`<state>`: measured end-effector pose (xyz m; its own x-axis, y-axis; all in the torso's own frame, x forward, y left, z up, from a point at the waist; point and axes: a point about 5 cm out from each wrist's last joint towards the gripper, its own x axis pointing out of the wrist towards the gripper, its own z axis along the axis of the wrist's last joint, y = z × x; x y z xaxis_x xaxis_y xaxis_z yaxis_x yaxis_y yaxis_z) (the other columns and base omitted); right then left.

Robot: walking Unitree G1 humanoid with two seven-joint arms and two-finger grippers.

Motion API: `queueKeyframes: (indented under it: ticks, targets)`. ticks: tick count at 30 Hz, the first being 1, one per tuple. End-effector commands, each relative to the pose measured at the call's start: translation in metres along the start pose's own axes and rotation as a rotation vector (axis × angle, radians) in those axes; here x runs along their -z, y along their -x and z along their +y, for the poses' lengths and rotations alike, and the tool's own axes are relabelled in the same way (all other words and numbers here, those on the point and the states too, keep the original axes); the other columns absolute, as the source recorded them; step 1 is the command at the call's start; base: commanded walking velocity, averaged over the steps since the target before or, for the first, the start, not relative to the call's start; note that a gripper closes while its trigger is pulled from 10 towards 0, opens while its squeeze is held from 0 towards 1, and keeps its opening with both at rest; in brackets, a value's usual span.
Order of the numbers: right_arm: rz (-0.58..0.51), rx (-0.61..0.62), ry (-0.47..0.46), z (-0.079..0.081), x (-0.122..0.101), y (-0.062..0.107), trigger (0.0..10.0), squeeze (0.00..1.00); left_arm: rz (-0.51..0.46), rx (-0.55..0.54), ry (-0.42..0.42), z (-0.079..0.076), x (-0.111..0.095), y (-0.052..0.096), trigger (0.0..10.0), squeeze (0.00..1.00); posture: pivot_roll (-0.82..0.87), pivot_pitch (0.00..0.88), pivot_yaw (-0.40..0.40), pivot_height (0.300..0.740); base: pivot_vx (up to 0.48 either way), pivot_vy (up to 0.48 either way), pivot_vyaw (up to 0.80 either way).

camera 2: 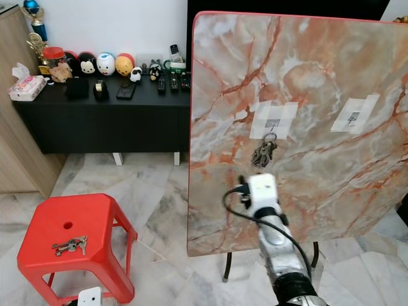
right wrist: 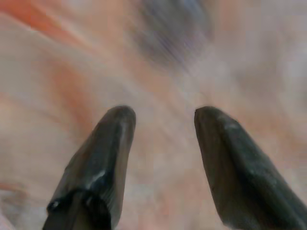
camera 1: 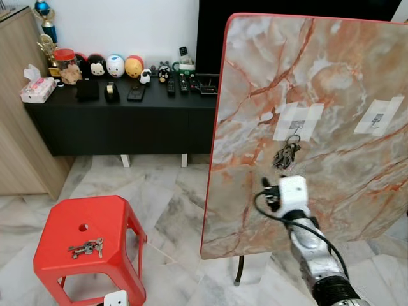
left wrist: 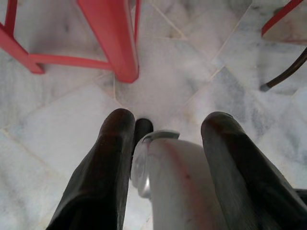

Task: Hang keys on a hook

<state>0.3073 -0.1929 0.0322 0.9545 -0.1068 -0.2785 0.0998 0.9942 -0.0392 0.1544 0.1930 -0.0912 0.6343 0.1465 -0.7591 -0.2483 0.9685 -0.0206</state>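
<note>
Hanging from the left hook (camera 1: 295,127) on the upright marble board (camera 1: 331,76), one bunch of keys (camera 1: 286,155) is dangling against the stone, while the right gripper (right wrist: 163,143), fingers spread and holding nothing, is hovering just below it. A second bunch of keys (camera 1: 86,248) is lying on the red stool (camera 1: 64,220), and the other taped hook (camera 1: 378,118) is sitting bare. The left gripper (left wrist: 163,143), also spread, is hanging low beside the stool's leg. Any upward nudge from the right arm is likely to lift the ring off its shallow hook. No containers are taking part here.
</note>
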Motion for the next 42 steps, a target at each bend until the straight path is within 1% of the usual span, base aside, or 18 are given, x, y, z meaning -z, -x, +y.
queueKeyframes:
  ticks: [1, 4, 7, 8, 9, 10, 11, 12, 13, 14, 17, 20, 23, 27, 29, 32, 36, 42]
  targets:
    - [0.206, 0.120, -0.123, -0.017, 0.042, 0.013, 10.0, 0.00, 0.041, 0.014, -0.012, -0.005, 0.009, 0.002, 10.0, 0.00, 0.17, 0.000, -0.086, 0.740, 0.000, 0.000, 0.00]
    - [0.305, 0.155, -0.167, -0.021, 0.066, 0.025, 10.0, 0.00, 0.038, 0.015, -0.018, -0.006, 0.008, 0.002, 10.0, 0.00, 0.17, 0.000, -0.079, 0.740, 0.000, 0.000, 0.00]
    - [0.368, 0.152, -0.209, -0.021, 0.084, 0.036, 10.0, 0.00, 0.036, 0.018, -0.027, -0.010, 0.006, 0.001, 10.0, 0.00, 0.17, 0.000, -0.074, 0.740, 0.000, 0.000, 0.00]
    - [0.432, 0.169, -0.180, -0.023, 0.101, 0.048, 10.0, 0.00, 0.033, 0.001, -0.032, 0.004, 0.001, -0.001, 10.0, 0.00, 0.17, 0.000, -0.067, 0.740, 0.000, 0.000, 0.00]
    - [0.432, 0.169, -0.180, -0.023, 0.101, 0.048, 10.0, 0.00, 0.033, 0.001, -0.032, 0.004, 0.001, -0.001, 10.0, 0.00, 0.17, 0.000, -0.067, 0.740, 0.000, 0.000, 0.00]
    - [0.480, 0.179, -0.170, -0.023, 0.112, 0.057, 10.0, 0.00, 0.031, -0.013, -0.033, 0.016, -0.003, -0.001, 10.0, 0.00, 0.16, 0.000, -0.062, 0.740, 0.000, 0.000, 0.00]
    - [0.565, 0.192, -0.182, -0.023, 0.127, 0.070, 10.0, 0.00, 0.031, -0.018, -0.039, 0.023, -0.007, -0.002, 10.0, 0.00, 0.15, 0.000, -0.057, 0.740, 0.000, 0.000, 0.00]
    - [0.565, 0.192, -0.182, -0.023, 0.127, 0.070, 10.0, 0.00, 0.031, -0.018, -0.039, 0.023, -0.007, -0.002, 10.0, 0.00, 0.15, 0.000, -0.057, 0.740, 0.000, 0.000, 0.00]
    - [0.607, 0.197, -0.192, -0.022, 0.135, 0.077, 10.0, 0.00, 0.031, -0.020, -0.041, 0.025, -0.008, -0.002, 10.0, 0.00, 0.16, 0.000, -0.056, 0.740, 0.000, 0.000, 0.00]
    - [0.710, 0.194, -0.164, -0.021, 0.151, 0.093, 10.0, 0.00, 0.033, -0.025, -0.048, 0.030, -0.010, -0.002, 10.0, 0.00, 0.17, 0.000, -0.056, 0.740, 0.000, 0.000, 0.00]
    - [0.786, 0.189, -0.094, -0.019, 0.164, 0.107, 10.0, 0.00, 0.040, -0.027, -0.072, 0.035, -0.010, -0.002, 10.0, 0.00, 0.18, 0.000, -0.056, 0.740, 0.000, 0.000, 0.00]
    - [0.745, 0.174, -0.193, -0.009, 0.160, 0.102, 10.0, 0.00, 0.040, -0.031, -0.073, 0.042, -0.010, 0.000, 10.0, 0.00, 0.16, 0.000, -0.038, 0.740, 0.000, 0.000, 0.00]
    - [0.753, 0.125, -0.184, -0.002, 0.159, 0.100, 10.0, 0.00, 0.063, -0.033, -0.085, 0.048, -0.003, 0.003, 10.0, 0.00, 0.15, 0.000, -0.035, 0.740, 0.000, 0.000, 0.00]
    - [0.753, 0.132, -0.190, -0.002, 0.158, 0.099, 10.0, 0.00, 0.076, -0.035, -0.073, 0.052, 0.004, 0.006, 10.0, 0.00, 0.17, 0.000, -0.042, 0.740, 0.000, 0.000, 0.00]
    - [0.754, 0.126, -0.187, -0.001, 0.158, 0.098, 10.0, 0.00, 0.093, -0.041, -0.070, 0.056, 0.013, 0.010, 10.0, 0.00, 0.17, 0.000, -0.042, 0.740, 0.000, 0.292, 0.00]
    - [0.752, 0.119, -0.189, -0.001, 0.157, 0.097, 10.0, 0.00, 0.103, -0.045, -0.074, 0.058, 0.017, 0.012, 10.0, 0.00, 0.18, 0.000, -0.043, 0.740, 0.000, 0.375, 0.00]
    - [0.752, 0.107, -0.190, 0.001, 0.157, 0.097, 10.0, 0.00, 0.106, -0.049, -0.066, 0.061, 0.016, 0.012, 10.0, 0.00, 0.18, 0.000, -0.043, 0.740, 0.000, 0.398, 0.00]
    - [0.780, 0.086, -0.126, -0.007, 0.164, 0.105, 10.0, 0.00, 0.092, -0.066, -0.049, 0.079, 0.010, 0.014, 10.0, 0.00, 0.19, 0.000, -0.048, 0.740, 0.000, 0.392, 0.00]
